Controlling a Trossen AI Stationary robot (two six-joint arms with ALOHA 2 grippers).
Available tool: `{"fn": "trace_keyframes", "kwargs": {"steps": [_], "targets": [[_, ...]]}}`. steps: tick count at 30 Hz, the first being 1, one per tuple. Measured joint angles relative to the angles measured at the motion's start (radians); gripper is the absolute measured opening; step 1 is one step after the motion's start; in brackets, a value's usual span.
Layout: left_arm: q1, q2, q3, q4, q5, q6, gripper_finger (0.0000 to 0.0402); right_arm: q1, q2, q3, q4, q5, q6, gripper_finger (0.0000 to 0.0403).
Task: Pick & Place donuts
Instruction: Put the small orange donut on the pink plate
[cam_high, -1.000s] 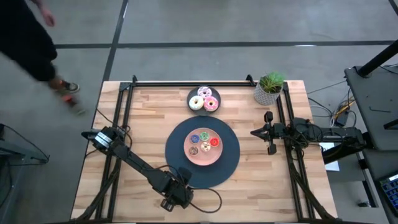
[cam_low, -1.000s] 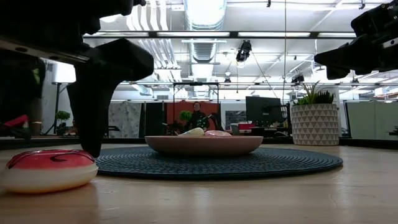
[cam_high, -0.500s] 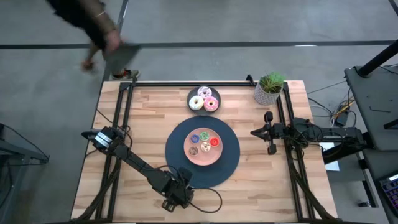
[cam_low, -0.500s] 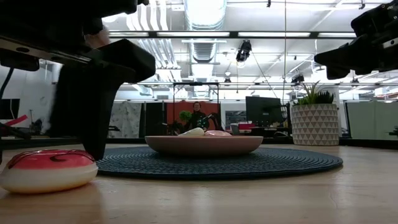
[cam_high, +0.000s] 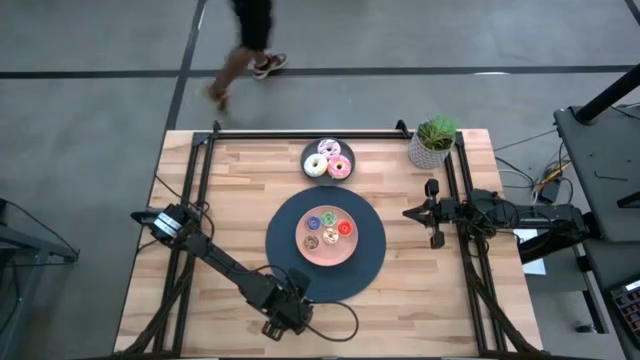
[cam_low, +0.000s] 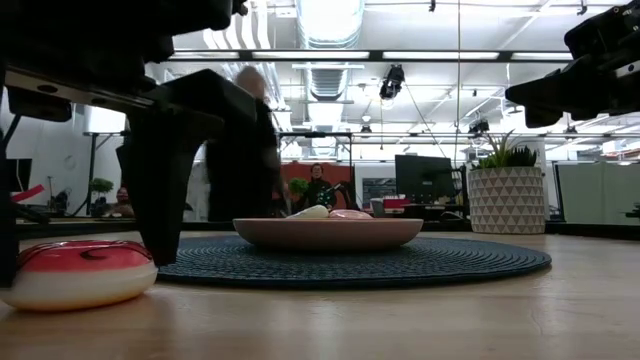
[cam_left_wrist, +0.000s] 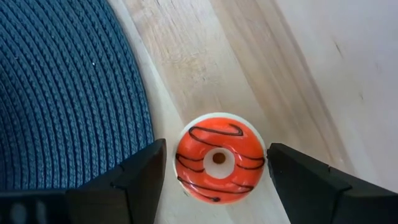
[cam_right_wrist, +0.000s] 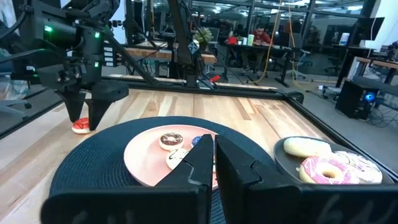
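Little on the table has shifted: the left gripper still straddles the red donut at lower left of the high view, jaws wide, not yet gripping, while the right gripper waits shut at right.

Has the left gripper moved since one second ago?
Only slightly. In the high view the left gripper sits at the same spot beside the dark mat; in the low view its fingers have shifted slightly around the red donut.

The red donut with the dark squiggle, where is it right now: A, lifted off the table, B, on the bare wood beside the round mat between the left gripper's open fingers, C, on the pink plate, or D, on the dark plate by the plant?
B: the red donut lies flat on the wooden table just off the dark mat, with the left gripper straddling it, fingers open on either side.
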Motion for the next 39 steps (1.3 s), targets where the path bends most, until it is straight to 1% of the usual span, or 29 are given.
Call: {"fn": "trace_keyframes", "kwargs": {"steps": [30,33,39], "targets": [[0.004,0.011,0.000,0.000,0.013,0.000,0.0249,0.000,0.000,0.000,0.000,0.000,0.000,0.0008],[0.004,0.011,0.000,0.000,0.015,0.000,0.0241,0.000,0.000,0.000,0.000,0.000,0.000,0.0008],[0.007,0.011,0.000,0.000,0.022,0.000,0.0207,0.000,0.000,0.000,0.000,0.000,0.000,0.0008]]}}
